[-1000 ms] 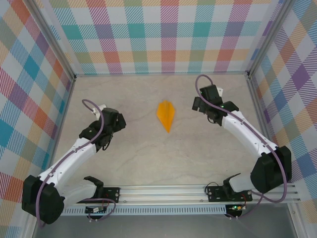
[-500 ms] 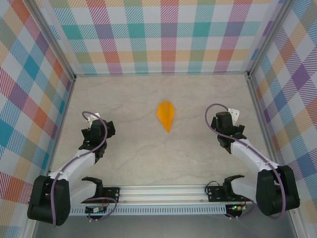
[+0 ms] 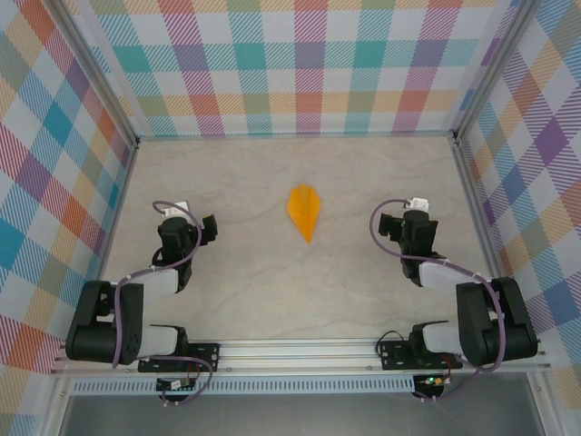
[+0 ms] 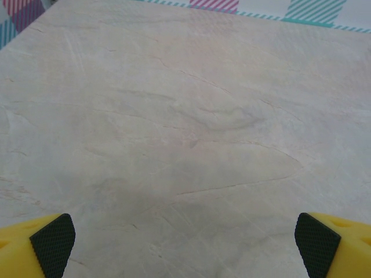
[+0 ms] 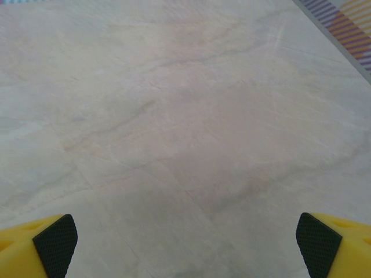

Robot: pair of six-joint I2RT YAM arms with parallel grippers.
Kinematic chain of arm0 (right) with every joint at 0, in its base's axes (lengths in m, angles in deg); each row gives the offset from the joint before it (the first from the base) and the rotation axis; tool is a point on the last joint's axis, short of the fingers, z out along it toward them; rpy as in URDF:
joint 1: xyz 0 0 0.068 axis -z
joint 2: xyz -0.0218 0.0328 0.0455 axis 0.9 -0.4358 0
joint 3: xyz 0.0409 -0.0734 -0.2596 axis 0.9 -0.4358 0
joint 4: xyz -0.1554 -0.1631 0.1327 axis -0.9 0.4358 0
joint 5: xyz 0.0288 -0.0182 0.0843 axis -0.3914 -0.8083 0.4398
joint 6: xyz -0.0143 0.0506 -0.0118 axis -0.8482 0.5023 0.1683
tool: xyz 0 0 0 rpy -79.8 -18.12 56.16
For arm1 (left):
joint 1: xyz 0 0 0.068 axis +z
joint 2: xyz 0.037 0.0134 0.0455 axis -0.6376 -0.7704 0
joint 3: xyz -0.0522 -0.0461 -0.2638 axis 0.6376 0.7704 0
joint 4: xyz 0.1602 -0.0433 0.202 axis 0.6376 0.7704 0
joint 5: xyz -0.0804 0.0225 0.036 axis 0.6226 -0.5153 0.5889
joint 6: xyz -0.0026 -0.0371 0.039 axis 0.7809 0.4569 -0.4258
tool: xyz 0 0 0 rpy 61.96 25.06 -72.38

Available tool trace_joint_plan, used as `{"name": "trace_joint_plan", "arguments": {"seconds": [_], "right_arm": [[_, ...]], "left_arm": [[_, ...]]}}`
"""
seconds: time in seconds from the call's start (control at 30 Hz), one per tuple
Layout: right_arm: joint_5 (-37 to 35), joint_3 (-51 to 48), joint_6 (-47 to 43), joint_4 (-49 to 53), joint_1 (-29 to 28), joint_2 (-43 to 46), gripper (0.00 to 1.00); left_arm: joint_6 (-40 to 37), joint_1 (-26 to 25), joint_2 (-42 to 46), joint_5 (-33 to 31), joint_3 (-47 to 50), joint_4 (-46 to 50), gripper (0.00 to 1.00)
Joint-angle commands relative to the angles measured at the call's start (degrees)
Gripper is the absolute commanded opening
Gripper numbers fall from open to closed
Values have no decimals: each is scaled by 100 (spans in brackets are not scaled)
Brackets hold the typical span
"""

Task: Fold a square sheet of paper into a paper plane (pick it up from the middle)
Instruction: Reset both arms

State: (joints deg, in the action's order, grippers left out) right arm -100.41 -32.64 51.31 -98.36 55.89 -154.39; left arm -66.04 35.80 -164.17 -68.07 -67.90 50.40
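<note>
My left gripper (image 4: 185,246) and right gripper (image 5: 186,246) spread wide, fingertips (image 4: 52,243) cropped by frame edges, paper plane (image 3: 304,212) on tabletop (image 3: 272,291), folds indistinct.

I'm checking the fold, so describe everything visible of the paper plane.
The paper plane is a small orange-yellow dart of thin folded paper, teardrop-shaped, with a centre crease running its length. It lies flat on the pale table, about mid-width, with its sharp tip pointing toward the near edge and its blunt end away. Only the table touches it.
</note>
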Motion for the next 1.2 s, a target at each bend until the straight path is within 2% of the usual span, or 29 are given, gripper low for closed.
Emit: {"name": "trace_joint_plan", "arguments": {"seconds": [0.0,0.23,0.33,0.57,0.67,0.73,0.97,1.17], "right_arm": [[604,81,-388,-715,74,-164,100],[869,-51,-584,-1317,255,-297,100],[857,-134,-494,-1843,386,-647,100],[1032,192,-463,-1563,471,-1004,100],[1398,159,-382,-1676,643,-1120,100],[1362,-38,-367,-2150,670,-1245,100],[1310,6,-348,-2064,670,-1242,100],[1312,11,-343,-2053,673,-1242,100]], "left_arm": [[-189,115,-217,465,-25,-819,100],[-148,231,-922,650,-167,-1198,100],[-110,247,-1065,620,-209,-1228,100],[-153,228,-1282,635,-325,-1195,100],[-265,155,-1316,626,-382,-1127,100],[-305,107,-1325,588,-391,-1106,100],[-307,85,-1323,561,-390,-1114,100],[-426,91,-1324,846,-477,-950,100]]}}
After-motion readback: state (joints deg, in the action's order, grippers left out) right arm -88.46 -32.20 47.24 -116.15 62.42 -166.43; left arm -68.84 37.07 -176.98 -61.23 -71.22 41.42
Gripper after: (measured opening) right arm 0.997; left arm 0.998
